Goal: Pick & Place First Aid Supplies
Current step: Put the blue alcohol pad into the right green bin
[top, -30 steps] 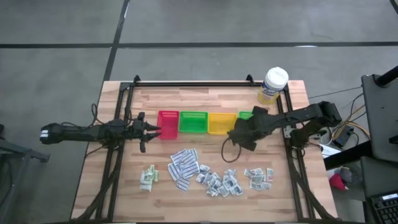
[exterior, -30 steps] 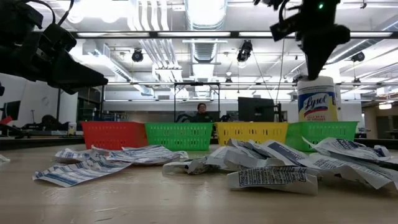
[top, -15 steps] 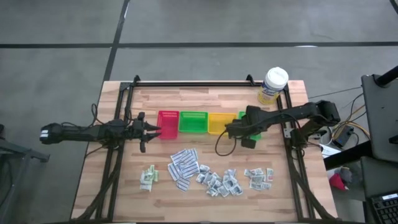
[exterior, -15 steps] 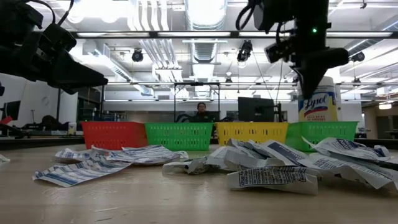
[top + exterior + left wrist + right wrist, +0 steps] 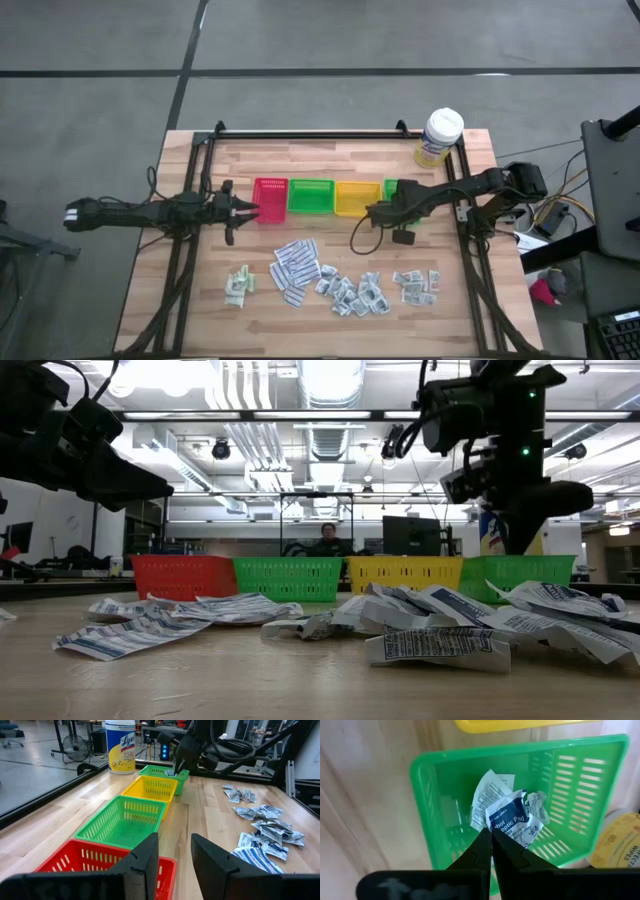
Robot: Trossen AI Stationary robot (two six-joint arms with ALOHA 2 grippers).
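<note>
— Fingers of the right gripper (image 5: 491, 845)?
— Pressed together on a crumpled blue-and-white paper packet (image 5: 512, 822), held over the small green plastic tray (image 5: 435, 780) at the row's end.
— And the left gripper (image 5: 175, 857)?
— Waiting beside the red plastic tray (image 5: 90, 862), fingers apart, nothing between them.
— Other packets?
— Loose paper packets (image 5: 340, 285) lie scattered on the wooden table (image 5: 330, 325), near its front edge.

Bare wood lay open between the tray row (image 5: 320, 196) and the scattered packets (image 5: 340, 285). The right arm (image 5: 450, 190) blocked the rightmost green tray (image 5: 165, 774).
</note>
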